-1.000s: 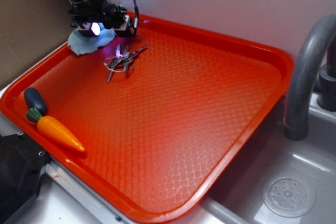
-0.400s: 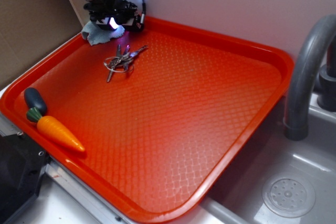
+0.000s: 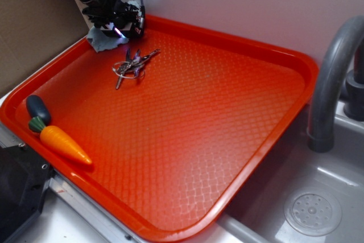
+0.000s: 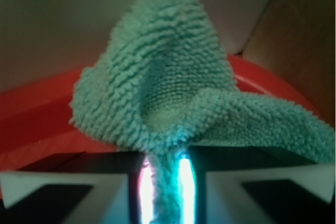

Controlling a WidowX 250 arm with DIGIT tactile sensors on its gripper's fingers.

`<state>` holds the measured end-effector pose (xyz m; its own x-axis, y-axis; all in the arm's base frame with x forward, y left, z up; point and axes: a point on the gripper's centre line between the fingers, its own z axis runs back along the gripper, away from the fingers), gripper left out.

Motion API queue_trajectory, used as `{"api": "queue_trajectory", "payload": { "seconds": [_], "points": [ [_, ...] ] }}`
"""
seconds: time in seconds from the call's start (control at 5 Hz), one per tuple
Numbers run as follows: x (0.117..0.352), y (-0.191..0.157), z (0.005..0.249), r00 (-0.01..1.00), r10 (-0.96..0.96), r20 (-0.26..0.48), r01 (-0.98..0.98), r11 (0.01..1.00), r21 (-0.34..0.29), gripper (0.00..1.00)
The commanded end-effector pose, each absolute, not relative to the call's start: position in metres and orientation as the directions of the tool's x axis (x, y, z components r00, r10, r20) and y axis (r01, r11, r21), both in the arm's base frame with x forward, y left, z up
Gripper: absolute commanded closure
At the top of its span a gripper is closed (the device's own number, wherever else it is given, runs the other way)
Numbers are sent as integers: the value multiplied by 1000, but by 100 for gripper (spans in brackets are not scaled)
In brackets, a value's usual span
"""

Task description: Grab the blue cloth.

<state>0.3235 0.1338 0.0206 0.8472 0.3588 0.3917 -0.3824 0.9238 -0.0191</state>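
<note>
The blue cloth (image 3: 102,39), a small pale grey-blue rag, lies bunched at the tray's far left corner, pinched in my gripper (image 3: 118,30). In the wrist view the cloth (image 4: 168,93) fills the frame as a coarse woven fold, and a strip of it runs down between the two lit pads of my gripper (image 4: 164,184). The jaws stand nearly shut with the cloth clamped between them. The cloth's lower edge seems to rest at or just above the tray floor.
The red tray (image 3: 239,55) holds a bunch of keys (image 3: 132,65) right below the cloth, and a toy carrot (image 3: 63,143) with a dark toy aubergine (image 3: 37,107) at the near left rim. A grey tap (image 3: 333,78) and sink (image 3: 313,211) lie to the right. A wall rises behind.
The cloth lay flat on the tray a second ago; my gripper has since shut on it, shifting slightly toward the back corner.
</note>
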Motion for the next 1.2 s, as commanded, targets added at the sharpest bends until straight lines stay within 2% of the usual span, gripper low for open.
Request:
{"api": "queue_trajectory", "payload": {
  "seconds": [0.0,0.2,0.4,0.6,0.8,1.0],
  "points": [
    [309,134,59,825,402,397,-413,908,-62,100],
    [285,90,109,895,358,265,-330,933,-146,100],
    [263,47,159,937,213,277,-165,969,-186,100],
    [251,8,211,952,167,257,-103,964,-245,100],
    [245,0,224,956,131,262,-57,961,-272,100],
    [246,-4,216,959,101,265,-34,969,-246,100]
  ]
}}
